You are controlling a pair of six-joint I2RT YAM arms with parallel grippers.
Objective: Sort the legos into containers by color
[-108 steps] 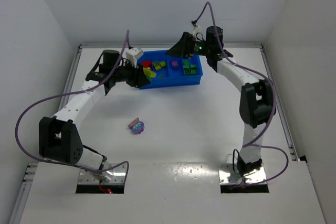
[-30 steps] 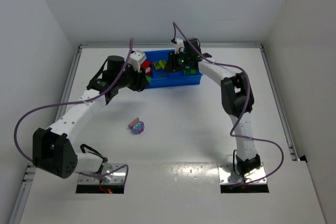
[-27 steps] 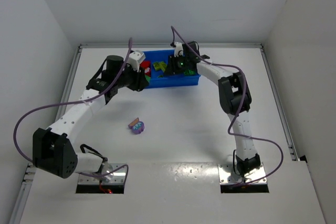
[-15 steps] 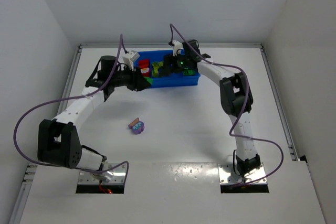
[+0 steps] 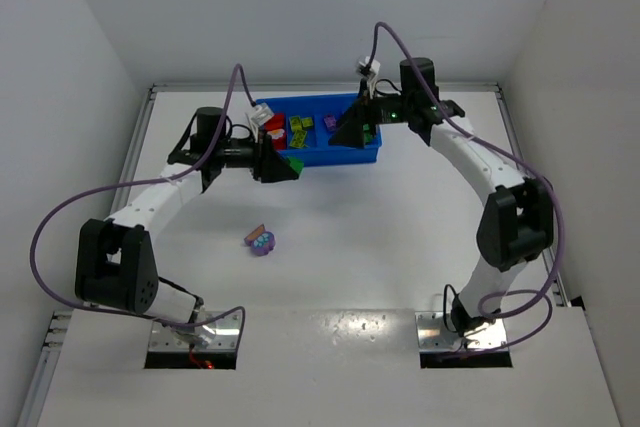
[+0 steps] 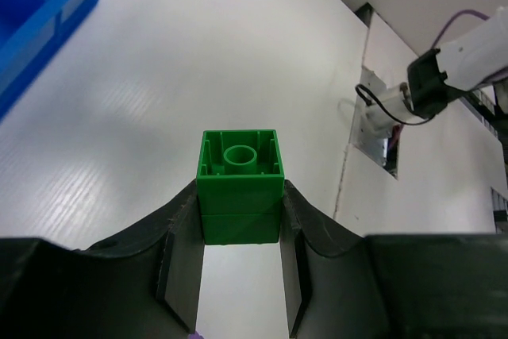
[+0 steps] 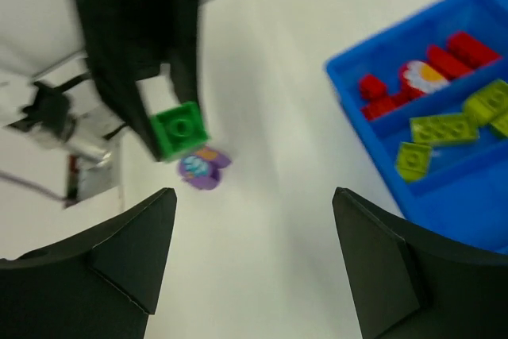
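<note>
Top external view, entries in order

1. Left arm: rises from its base at the near left, elbow bowed out toward the left wall (image 5: 90, 57), forearm running level to the right. The left gripper (image 5: 286, 167) points right, just short of the near-left corner of the blue tray (image 5: 335, 156)
2. Left gripper, state: clamped on a green brick (image 5: 295, 161). Left wrist view shows both fingers (image 6: 181, 263) pinching its sides, with the hollow face and its round tube toward the camera and the brick jutting past the fingertips
3. Green brick, place: outside the tray, just beside the left end of its near wall; it is held well above the table (image 5: 390, 237)
4. Right arm: climbs from the near-right base, arches along the right side, then bends back leftward near the far edge. The right gripper (image 5: 350, 135) hangs over the tray's right end, aimed down and left
5. Right gripper, state: jaws spread wide, white table showing in the gap between them
6. Tray contents: red bricks (image 7: 397, 89) in the left end compartment, yellow-green bricks (image 7: 444, 127) in the next; the right end is hidden behind the right gripper
7. Purple cluster (image 5: 262, 241): on the table, well apart from the tray
8. Edges and room: the tray sits near the far edge, and walls close the left, rear and right. A broad stretch of table lies between the tray and the bases
</note>
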